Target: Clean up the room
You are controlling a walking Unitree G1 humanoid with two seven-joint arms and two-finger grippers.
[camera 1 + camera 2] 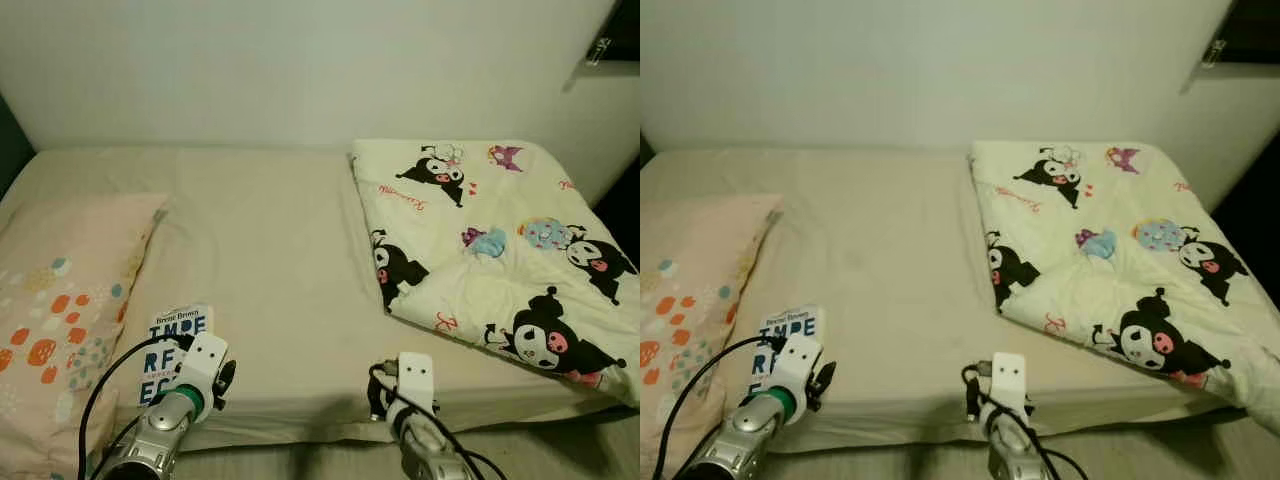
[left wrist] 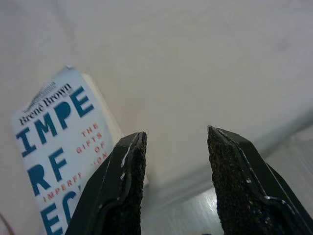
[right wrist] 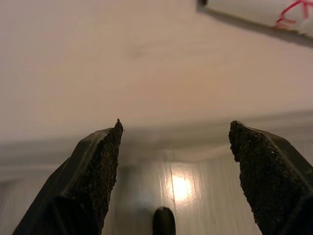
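Across the whole head view stretches the bed (image 1: 270, 260), its beige sheet running from the wall down to the near edge where both arms reach in. At about two o'clock on it lies the folded cartoon-print blanket (image 1: 490, 250), and at nine o'clock the pale pillow (image 1: 60, 300) with orange and teal spots. Between the pillow and the left arm, at roughly seven o'clock, lies the book (image 1: 172, 350), flat on the sheet near the bed's front edge, cover up with blue lettering. Its long axis runs from about six to twelve o'clock, tipped a little toward one.

That book looks like the item to tidy next. The left gripper (image 2: 176, 181) is much the nearer one: in the left wrist view its two black fingers stand apart, holding nothing, and the book sits just beside them at about ten o'clock, off the gap rather than inside it. The fingers point past the book's near long edge toward bare sheet, so I judge the coming move needs a shift toward the pillow side before closing.

The right gripper (image 3: 176, 171) hovers at the bed's front edge at about five o'clock, fingers likewise spread and empty, well apart from the book.
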